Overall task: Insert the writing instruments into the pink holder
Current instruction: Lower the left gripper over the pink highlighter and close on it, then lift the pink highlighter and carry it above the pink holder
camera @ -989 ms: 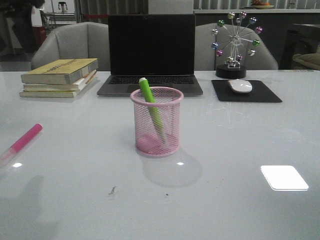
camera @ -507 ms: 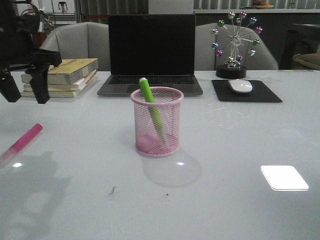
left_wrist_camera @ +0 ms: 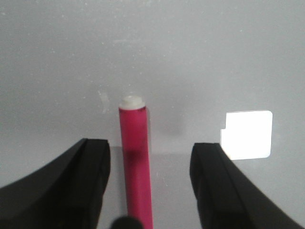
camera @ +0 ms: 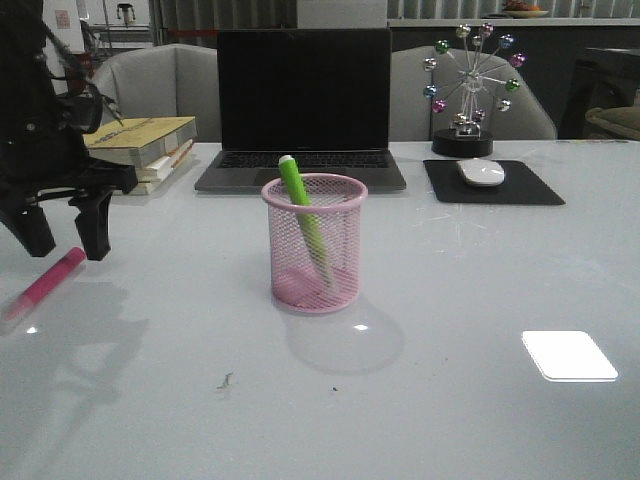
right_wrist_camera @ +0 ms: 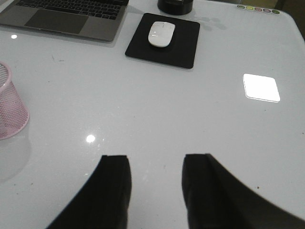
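Observation:
The pink mesh holder (camera: 314,243) stands mid-table, and its edge shows in the right wrist view (right_wrist_camera: 9,105). The lime green marker (camera: 302,215) leans inside it. The magenta marker (camera: 48,282) lies flat on the table at the far left. My left gripper (camera: 68,243) hangs open just above that marker. In the left wrist view the magenta marker (left_wrist_camera: 136,162) runs between the spread fingers of my left gripper (left_wrist_camera: 150,148), touching neither. My right gripper (right_wrist_camera: 156,160) is open over bare table, out of the front view.
A laptop (camera: 302,110) sits behind the holder, a stack of books (camera: 135,152) at the back left. A white mouse (camera: 481,172) lies on a black pad (camera: 492,182), with a ferris-wheel ornament (camera: 466,90) behind it.
The left arm came into the front view from the upper left and has moved down, so its open gripper now hangs over the magenta marker. The holder and markers have not moved.

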